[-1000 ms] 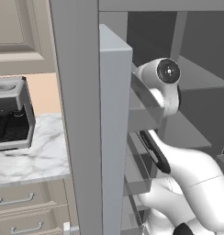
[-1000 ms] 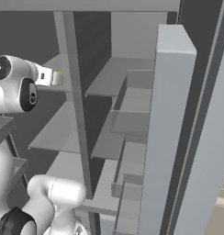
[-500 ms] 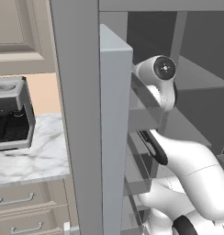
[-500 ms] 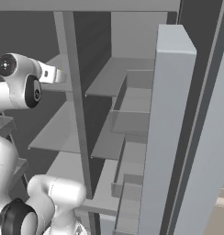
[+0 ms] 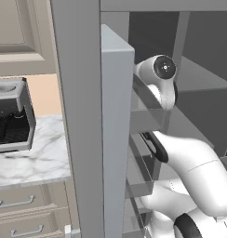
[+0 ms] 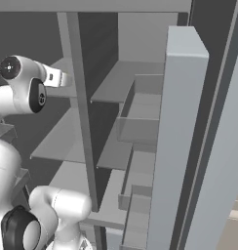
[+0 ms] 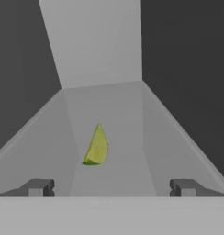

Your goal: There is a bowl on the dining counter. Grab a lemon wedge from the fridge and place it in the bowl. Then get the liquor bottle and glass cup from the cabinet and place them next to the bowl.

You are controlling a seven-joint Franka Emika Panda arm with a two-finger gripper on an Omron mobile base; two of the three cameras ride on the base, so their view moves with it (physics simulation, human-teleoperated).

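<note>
The lemon wedge (image 7: pixel 96 147), small and yellow-green, lies on a grey shelf (image 7: pixel 123 105) inside the fridge (image 5: pixel 116 116), whose doors stand wide. My gripper (image 7: pixel 111 187) is open just short of the wedge, and the wedge sits ahead of the gap between the fingertips (image 7: pixel 39 187), a little left of centre. Nothing is between the jaws. In the right base view my white hand (image 6: pixel 53 78) reaches into the fridge (image 6: pixel 182 122) at upper-shelf height, its tip hidden behind a vertical divider (image 6: pixel 79 107). The bowl, dining counter, liquor bottle and glass cup are out of view.
The shelf is walled by dark fridge sides left and right and a pale back panel (image 7: pixel 95 41). Door bins (image 6: pixel 140 132) line the right-hand door. Left of the fridge, a dark coffee machine (image 5: pixel 10 116) stands on a marble worktop (image 5: pixel 36 162) over cream drawers (image 5: pixel 22 214).
The arm has edged slightly further into the fridge at the same shelf height. The jaws have stayed open.
</note>
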